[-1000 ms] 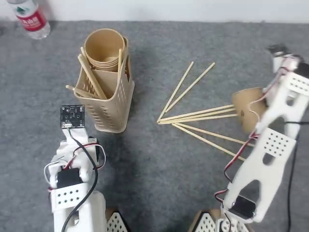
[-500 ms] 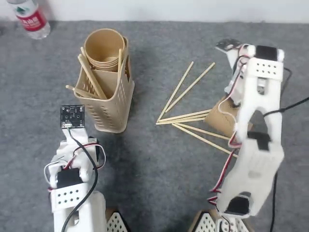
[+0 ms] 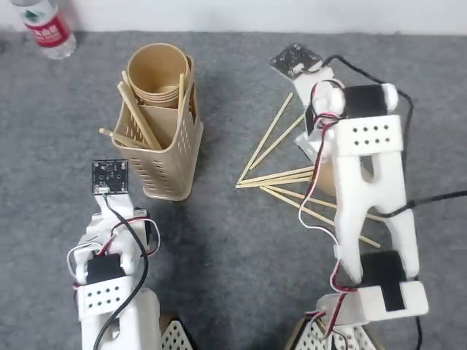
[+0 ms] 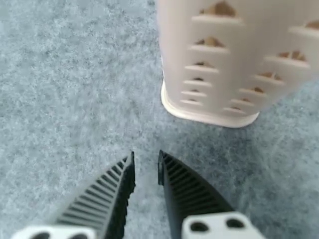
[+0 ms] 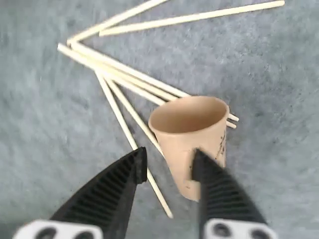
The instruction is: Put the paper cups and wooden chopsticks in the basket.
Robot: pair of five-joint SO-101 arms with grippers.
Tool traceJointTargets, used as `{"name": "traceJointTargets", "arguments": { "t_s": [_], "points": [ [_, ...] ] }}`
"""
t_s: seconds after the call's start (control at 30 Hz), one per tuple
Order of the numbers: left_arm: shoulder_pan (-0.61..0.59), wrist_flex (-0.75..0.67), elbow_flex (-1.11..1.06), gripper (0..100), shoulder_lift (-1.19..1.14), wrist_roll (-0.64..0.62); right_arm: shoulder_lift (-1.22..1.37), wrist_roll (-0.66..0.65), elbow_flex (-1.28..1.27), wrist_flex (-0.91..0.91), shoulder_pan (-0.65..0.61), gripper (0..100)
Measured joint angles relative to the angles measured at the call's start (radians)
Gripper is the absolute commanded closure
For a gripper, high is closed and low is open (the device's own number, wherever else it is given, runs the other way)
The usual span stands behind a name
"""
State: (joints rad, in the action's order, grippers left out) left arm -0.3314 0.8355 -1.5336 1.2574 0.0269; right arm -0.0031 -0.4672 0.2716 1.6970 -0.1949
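A beige slotted basket (image 3: 166, 149) stands left of centre, holding stacked paper cups (image 3: 157, 69) and several chopsticks (image 3: 139, 117). More wooden chopsticks (image 3: 273, 177) lie fanned on the grey carpet, seen close in the right wrist view as chopsticks (image 5: 124, 74). My right gripper (image 5: 169, 151) is opening above a paper cup (image 5: 192, 132), lying on those chopsticks. From above, the right arm covers most of that cup (image 3: 325, 175). My left gripper (image 4: 146, 157) is shut and holds nothing, low over the carpet just in front of the basket (image 4: 234, 74).
A plastic bottle with a red label (image 3: 45, 25) lies at the far left corner. The left arm (image 3: 113, 248) stands in front of the basket. Bare carpet lies between the basket and the loose chopsticks.
The right arm has swung left from the table's right edge, leaving the cup lying on the loose chopsticks. The left arm has not moved.
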Motion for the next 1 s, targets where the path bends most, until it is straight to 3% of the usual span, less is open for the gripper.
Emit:
{"name": "traceJointTargets", "arguments": {
  "t_s": [0.27, 0.63, 1.0],
  "points": [
    [0.0, 0.0, 0.002, 93, 0.0, 0.0, 0.227, 0.173, 0.012, -0.064, -0.002, 78.8],
    [0.0, -0.003, 0.002, 93, 0.0, 0.0, 0.334, 0.229, 0.141, -0.064, 0.103, 78.8],
    [0.0, -0.003, 0.002, 93, 0.0, 0.0, 0.39, 0.23, 0.141, -0.063, 0.109, 78.8]
  ]
}}
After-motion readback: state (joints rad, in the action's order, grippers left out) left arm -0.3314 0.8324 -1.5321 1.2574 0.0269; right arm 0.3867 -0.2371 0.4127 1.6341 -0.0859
